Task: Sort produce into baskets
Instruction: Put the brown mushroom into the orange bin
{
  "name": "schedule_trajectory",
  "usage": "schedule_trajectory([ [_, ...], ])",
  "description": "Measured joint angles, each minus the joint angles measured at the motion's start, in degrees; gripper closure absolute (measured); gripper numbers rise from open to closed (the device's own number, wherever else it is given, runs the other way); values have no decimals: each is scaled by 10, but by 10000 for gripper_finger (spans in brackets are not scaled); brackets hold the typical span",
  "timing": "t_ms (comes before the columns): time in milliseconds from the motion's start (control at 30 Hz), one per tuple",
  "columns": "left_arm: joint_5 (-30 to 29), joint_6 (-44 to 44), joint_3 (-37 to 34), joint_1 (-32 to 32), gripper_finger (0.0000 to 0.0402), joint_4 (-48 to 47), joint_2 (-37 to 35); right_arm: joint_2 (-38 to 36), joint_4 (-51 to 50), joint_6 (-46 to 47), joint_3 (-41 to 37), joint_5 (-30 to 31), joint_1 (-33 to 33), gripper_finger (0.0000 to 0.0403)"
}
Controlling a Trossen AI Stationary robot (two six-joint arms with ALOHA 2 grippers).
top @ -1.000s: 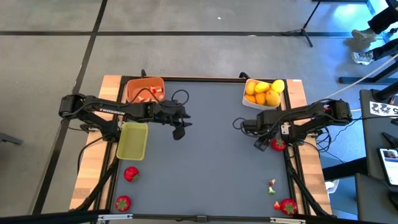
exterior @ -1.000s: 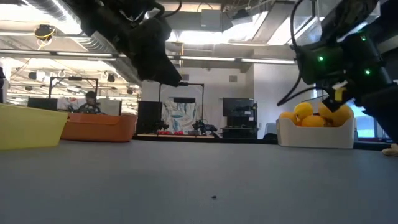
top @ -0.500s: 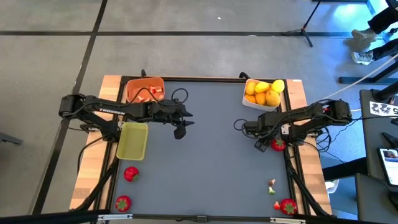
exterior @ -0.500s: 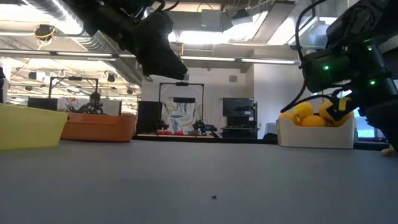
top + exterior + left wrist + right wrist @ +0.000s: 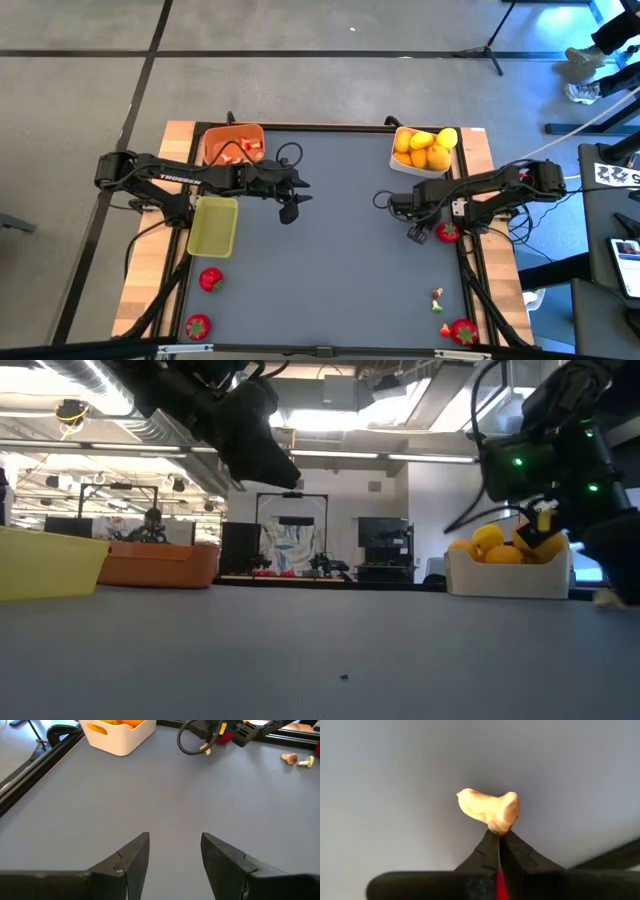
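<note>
We are pinching a small pale, mushroom-like piece (image 5: 489, 810) at the very tips of our right gripper (image 5: 499, 836), the fingers pressed together on its narrow end so that the piece sticks out ahead of them above the grey table (image 5: 330, 250). Our judgement is that gripping by the thin end leaves the bulk of the piece free to drop cleanly into a bin. In the high view our right gripper (image 5: 417, 232) is hanging at the table's right side, just beside a red strawberry (image 5: 447, 233) and short of the white basket (image 5: 412, 167), which is heaped with yellow and orange citrus (image 5: 425, 150).

Our left gripper (image 5: 172, 845) is waiting over the middle of the table with its fingers spread and nothing between them, near the yellow-green basket (image 5: 213, 226) and the orange basket (image 5: 232, 144), presumably keeping out of the way.

Both wrist views are showing what is held; from above the piece is too small to make out. The high view is showing what remains loose: two strawberries (image 5: 210, 279) at the left front, another strawberry (image 5: 462, 331) and tiny pale-and-red bits (image 5: 437, 298) at the right front.
</note>
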Motion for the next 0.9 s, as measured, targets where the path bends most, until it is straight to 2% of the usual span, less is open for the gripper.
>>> schedule_trajectory([
  [133, 0, -4, 0, 0, 227, 0, 0, 0, 28, -20, 31, 8, 0, 386],
  [300, 0, -14, 0, -7, 227, 0, 0, 0, 89, -32, 59, 8, 0, 399],
  [567, 0, -64, 0, -27, 227, 25, 47, 0, 306, -23, 63, -1, 0, 394],
  [700, 1, -73, 0, -45, 227, 88, 89, 0, 388, -21, 62, -1, 0, 394],
  [900, 1, -78, 0, -67, 227, 263, 165, 0, 427, -21, 62, -1, 0, 393],
])
